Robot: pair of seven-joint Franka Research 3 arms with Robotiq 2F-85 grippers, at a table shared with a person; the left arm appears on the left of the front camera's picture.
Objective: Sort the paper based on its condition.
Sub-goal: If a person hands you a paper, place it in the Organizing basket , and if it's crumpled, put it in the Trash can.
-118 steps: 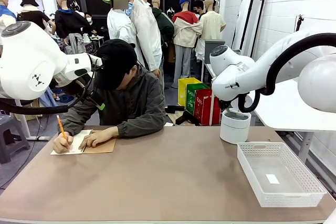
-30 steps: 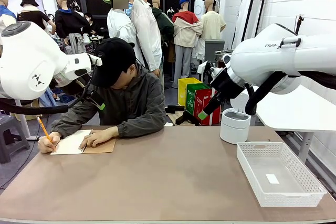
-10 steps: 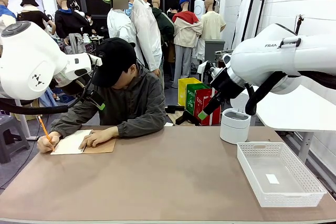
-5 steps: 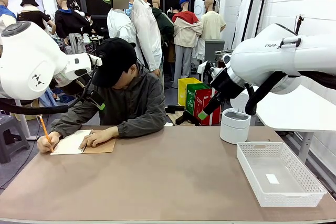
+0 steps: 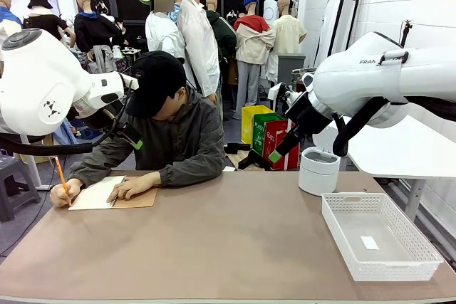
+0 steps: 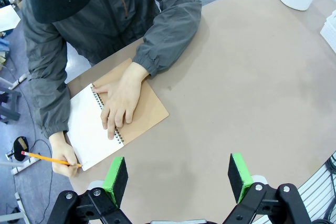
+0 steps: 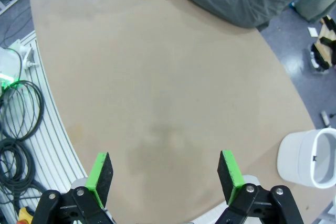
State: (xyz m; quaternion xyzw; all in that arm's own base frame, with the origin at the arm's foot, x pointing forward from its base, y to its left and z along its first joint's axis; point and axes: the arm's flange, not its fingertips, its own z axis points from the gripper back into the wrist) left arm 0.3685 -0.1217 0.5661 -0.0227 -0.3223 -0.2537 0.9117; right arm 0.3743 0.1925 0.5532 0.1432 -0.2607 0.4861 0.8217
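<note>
left fingers (image 6: 114, 174) and right fingers (image 7: 100, 178) are hanging apart; reaching now is risking striking the writing hand (image 6: 63, 156) at ten o'clock.

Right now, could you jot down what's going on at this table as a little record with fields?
Person: at the far side, writing in a notebook
Writing hand: holds an orange pencil, tip at the page's corner
Other hand: flat on the notebook
Left pincer: open, empty, above the table near the notebook
Right pincer: open, empty, above bare table
White basket: on the table's right side
White tub: on the table beyond the basket
</note>
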